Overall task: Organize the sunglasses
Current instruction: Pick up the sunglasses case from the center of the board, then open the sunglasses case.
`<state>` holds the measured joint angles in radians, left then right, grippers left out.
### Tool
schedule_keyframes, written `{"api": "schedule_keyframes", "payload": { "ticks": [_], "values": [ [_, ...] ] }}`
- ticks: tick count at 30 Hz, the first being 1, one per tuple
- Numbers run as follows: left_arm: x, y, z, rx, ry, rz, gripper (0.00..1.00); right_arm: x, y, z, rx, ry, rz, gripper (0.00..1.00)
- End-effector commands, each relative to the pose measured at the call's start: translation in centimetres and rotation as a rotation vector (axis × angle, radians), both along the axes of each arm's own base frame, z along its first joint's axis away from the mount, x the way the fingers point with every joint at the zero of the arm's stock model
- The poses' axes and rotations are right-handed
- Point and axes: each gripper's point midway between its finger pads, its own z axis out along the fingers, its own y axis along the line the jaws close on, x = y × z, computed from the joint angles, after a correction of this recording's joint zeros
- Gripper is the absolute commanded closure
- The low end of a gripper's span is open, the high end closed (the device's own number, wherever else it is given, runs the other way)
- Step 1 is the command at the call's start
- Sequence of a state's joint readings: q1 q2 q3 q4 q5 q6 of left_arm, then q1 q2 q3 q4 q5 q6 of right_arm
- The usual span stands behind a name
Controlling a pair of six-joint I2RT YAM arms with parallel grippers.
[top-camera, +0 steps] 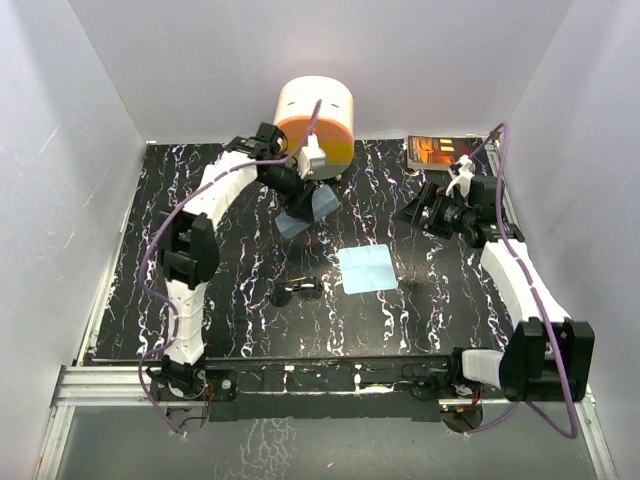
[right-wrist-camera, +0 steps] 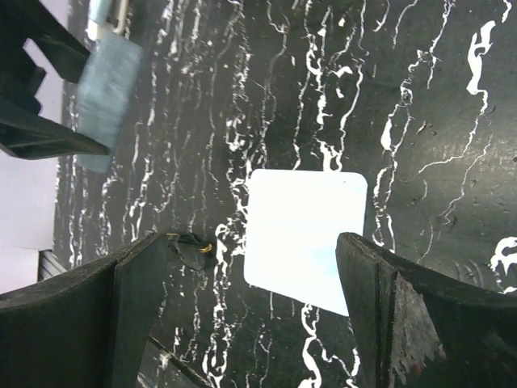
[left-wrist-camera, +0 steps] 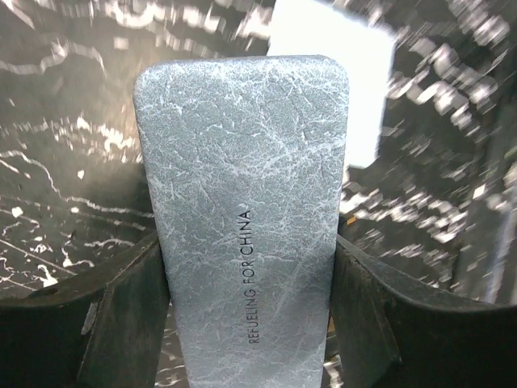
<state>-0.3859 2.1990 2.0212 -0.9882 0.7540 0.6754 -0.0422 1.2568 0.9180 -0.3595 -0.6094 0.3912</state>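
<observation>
Two risks: left pincer (left-wrist-camera: 246,323) clamped on glasses case (left-wrist-camera: 242,178) middle, could slip; right pincer (right-wrist-camera: 258,323), jaws apart near cloth (right-wrist-camera: 305,234), may nudge sunglasses (top-camera: 298,291) beside cloth.

Overhead and right-wrist views both show the cloth (top-camera: 367,268).

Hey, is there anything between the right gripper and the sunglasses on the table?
Only the light-blue cloth, lying flat on the table roughly between the right gripper and the sunglasses. Nothing upright blocks the way, and the gripper could probably pass over the cloth.
</observation>
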Motion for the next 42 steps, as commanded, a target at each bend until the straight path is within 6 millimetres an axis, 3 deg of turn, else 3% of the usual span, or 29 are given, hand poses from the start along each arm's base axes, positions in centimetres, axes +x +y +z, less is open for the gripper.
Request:
{"api": "schedule_keyframes", "payload": {
  "ticks": [1,4,9,12,15,20,23,42],
  "values": [
    [-1.4,-2.4,14.6,-0.428,0.015,0.11,1.0,0.2,0.1,6.1,0.072,-0.256,-0.059,0.08],
    [-1.3,-2.5,17.3,-0.549,0.128,0.202,1.0,-0.9,0.0,9.2,0.084,-0.382,-0.08,0.05],
    [-2.5,-3.2,19.4,-0.693,0.26,0.199,1.0,-3.9,4.5,12.9,0.285,-0.408,0.215,0.04],
    [-3.2,-3.3,20.6,-0.757,0.334,0.195,1.0,-6.0,6.8,15.7,0.39,-0.573,0.335,0.03],
    [-3.6,-3.3,21.6,-0.812,0.374,0.198,1.0,-7.0,9.1,17.0,0.412,-0.641,0.4,0.01],
    [-3.9,-3.2,23.2,-0.865,0.357,0.212,1.0,-6.6,14.4,16.5,0.373,-0.627,0.527,0.02],
    [-4.1,-3.1,23.7,-0.876,0.353,0.224,1.0,-6.0,16.2,16.0,0.359,-0.619,0.552,0.02],
    [-8.0,-2.7,24.1,-0.913,0.395,0.21,1.0,-2.9,20.4,15.6,0.375,-0.67,0.608,0.01]
  ]
}}
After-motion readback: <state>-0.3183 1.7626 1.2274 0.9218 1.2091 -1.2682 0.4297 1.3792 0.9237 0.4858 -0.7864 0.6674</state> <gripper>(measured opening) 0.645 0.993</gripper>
